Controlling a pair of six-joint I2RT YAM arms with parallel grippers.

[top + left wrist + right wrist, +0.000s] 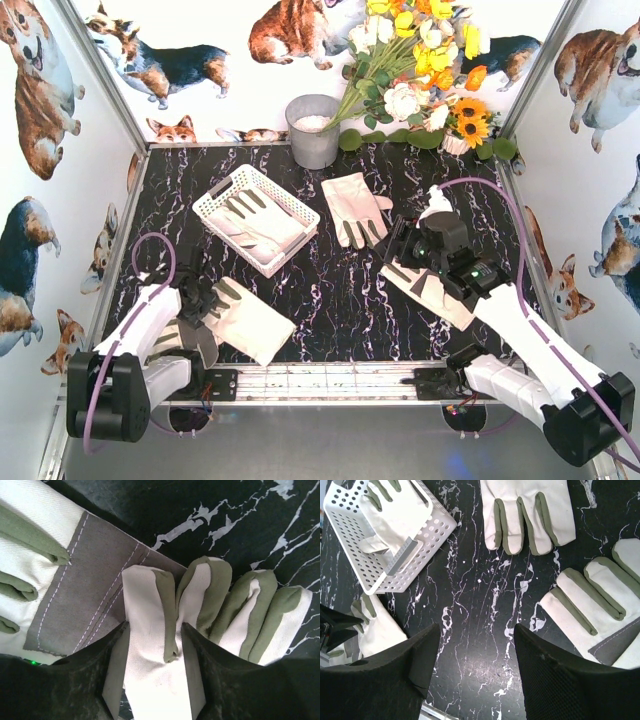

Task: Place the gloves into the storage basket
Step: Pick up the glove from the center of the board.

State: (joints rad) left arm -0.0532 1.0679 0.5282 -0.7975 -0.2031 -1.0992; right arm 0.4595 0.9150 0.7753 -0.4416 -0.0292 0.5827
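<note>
The white slotted storage basket (290, 196) stands at mid-left and holds one cream glove (255, 220); both also show in the right wrist view, the basket (427, 527) and the glove in it (395, 510). My left gripper (205, 300) is closing around a fold of the front-left glove (250, 322); in the left wrist view the fingers stand apart on either side of the cream fabric (150, 605). Another glove (355, 208) lies flat right of the basket. Another glove (430, 292) lies partly under my right arm. My right gripper (400, 245) is open and empty above bare table (477, 630).
A grey metal bucket (313, 130) and a bunch of artificial flowers (420, 70) stand at the back wall. Printed walls close in the left, right and back. A metal rail (320, 380) runs along the near edge between the arm bases.
</note>
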